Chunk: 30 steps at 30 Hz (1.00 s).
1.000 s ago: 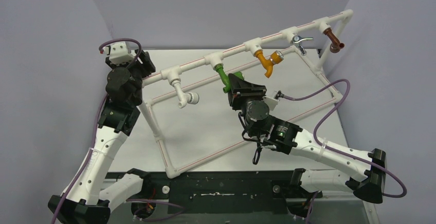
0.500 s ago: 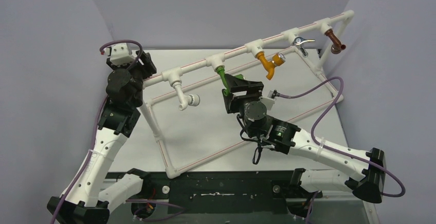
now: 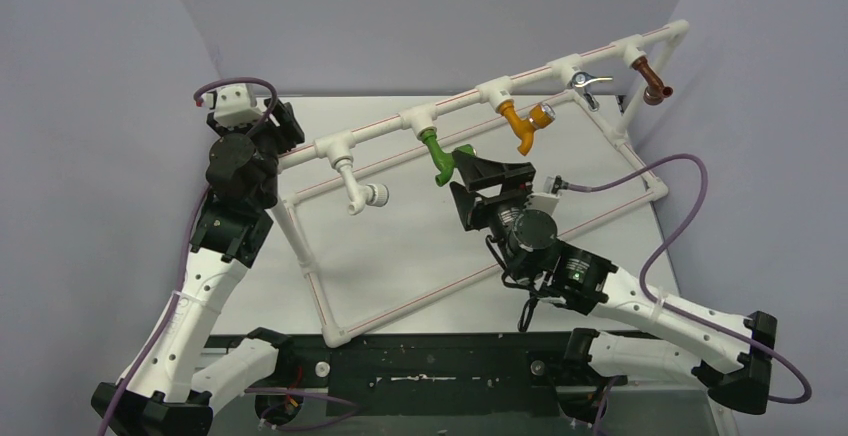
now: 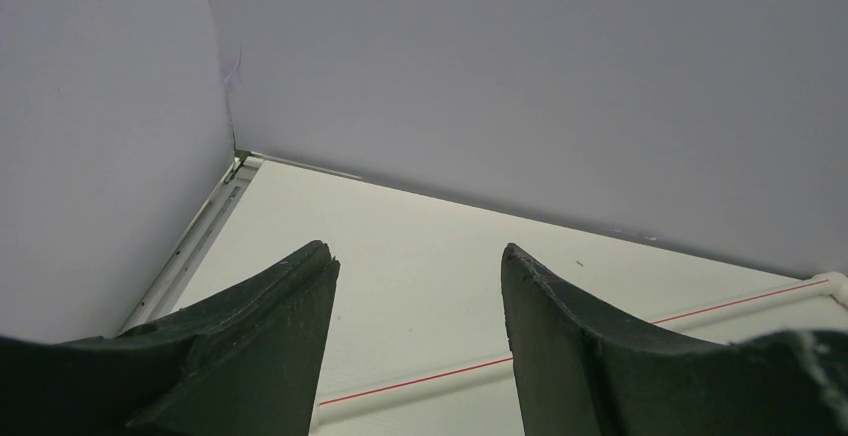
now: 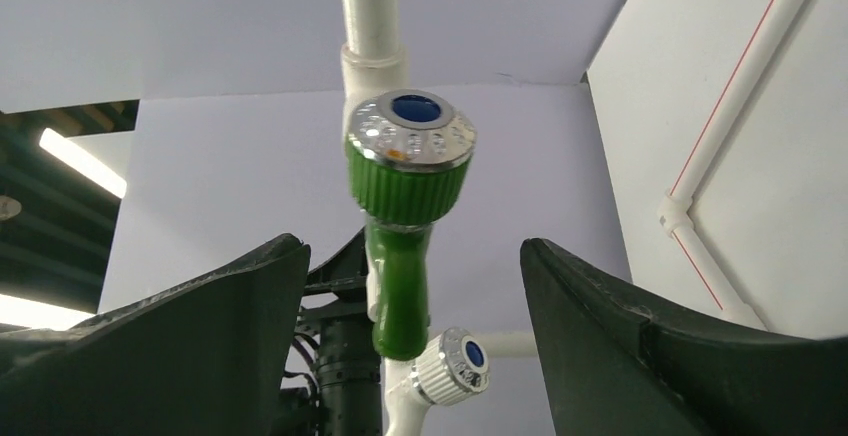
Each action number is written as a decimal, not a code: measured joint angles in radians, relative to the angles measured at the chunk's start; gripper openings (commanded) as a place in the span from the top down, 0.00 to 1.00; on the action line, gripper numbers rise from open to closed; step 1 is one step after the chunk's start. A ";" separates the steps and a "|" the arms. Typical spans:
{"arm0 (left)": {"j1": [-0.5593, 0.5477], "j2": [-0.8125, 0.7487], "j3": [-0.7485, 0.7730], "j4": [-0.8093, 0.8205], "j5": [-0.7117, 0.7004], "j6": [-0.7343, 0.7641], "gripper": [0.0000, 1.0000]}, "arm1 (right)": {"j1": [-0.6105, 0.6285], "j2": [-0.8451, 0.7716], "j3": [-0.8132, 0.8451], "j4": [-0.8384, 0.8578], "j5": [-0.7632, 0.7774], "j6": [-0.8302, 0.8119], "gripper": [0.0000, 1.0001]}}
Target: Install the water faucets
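The right arm's jaws stand wide open. The green tap sits between them, but they do not touch it. Its shiny round knob with the blue middle faces the right wrist camera. The tap hangs from a joint on the high bar of the white pipe frame, which stands on the pale surface. On that bar, a white tap hangs to its left and an orange-yellow tap to its right. The left arm's jaws are at the far left corner, partly open and holding nothing, just above a frame pipe.
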 measured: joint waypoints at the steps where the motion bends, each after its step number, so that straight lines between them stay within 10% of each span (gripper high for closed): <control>1: 0.000 0.000 0.000 0.000 0.000 0.000 0.41 | 0.000 -0.021 -0.003 -0.003 -0.001 -0.017 0.20; 12: -0.004 0.000 0.000 0.000 -0.005 0.000 0.41 | 0.000 -0.207 -0.002 -0.082 -0.002 -0.297 0.19; 30: -0.004 0.000 0.000 0.000 -0.005 0.000 0.42 | 0.000 -0.190 0.248 0.018 -0.449 -1.476 0.22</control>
